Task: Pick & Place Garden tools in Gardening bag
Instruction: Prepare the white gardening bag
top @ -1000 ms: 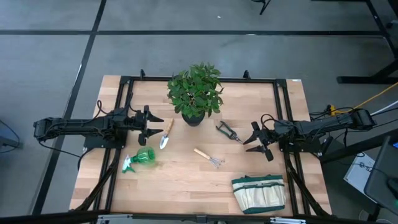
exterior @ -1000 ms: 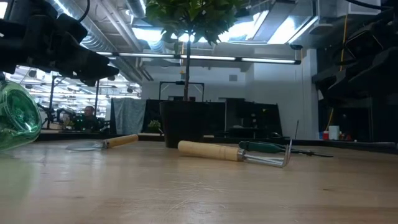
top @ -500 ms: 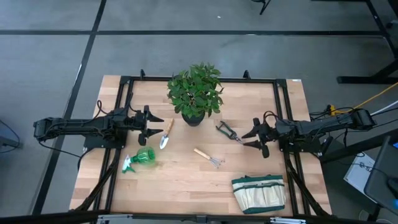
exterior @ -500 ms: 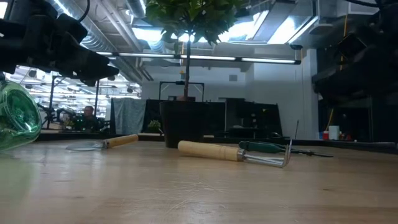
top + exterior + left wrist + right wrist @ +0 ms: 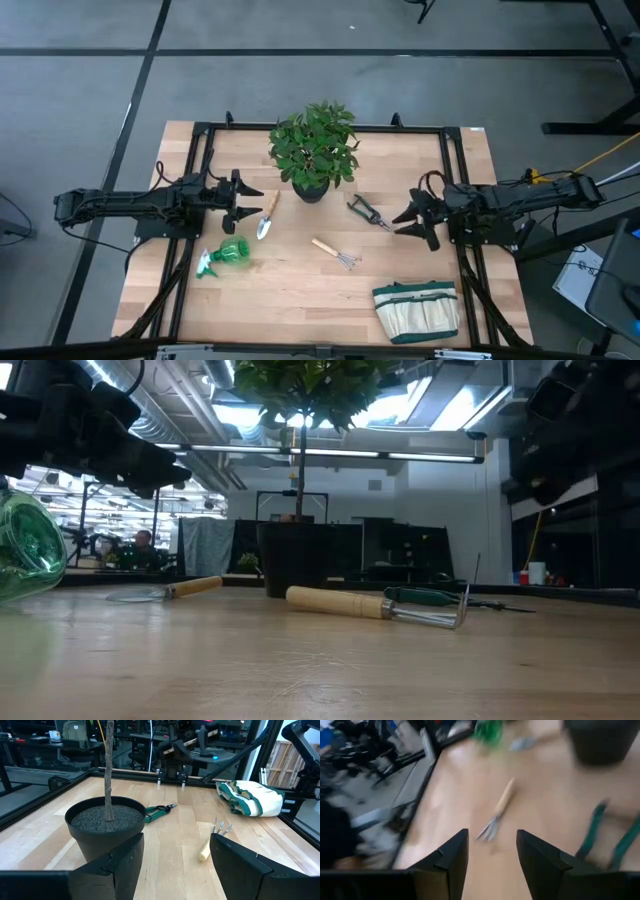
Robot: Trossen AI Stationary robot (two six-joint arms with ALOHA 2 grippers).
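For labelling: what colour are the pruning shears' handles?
Green, on the pruning shears; clearest in the left wrist view.

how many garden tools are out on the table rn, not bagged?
4: trowel beside the plant pot, pruning shears on the pot's other side, hand rake mid-table, spray bottle near the left edge. None visibly bagged.

Left arm reaches in level from the table's left side; left gripper (image 5: 250,201) above the surface, fingers (image 5: 125,865) parted. Right arm comes in from the right side; right gripper (image 5: 402,221) fingers (image 5: 454,855) apart, nothing between them.
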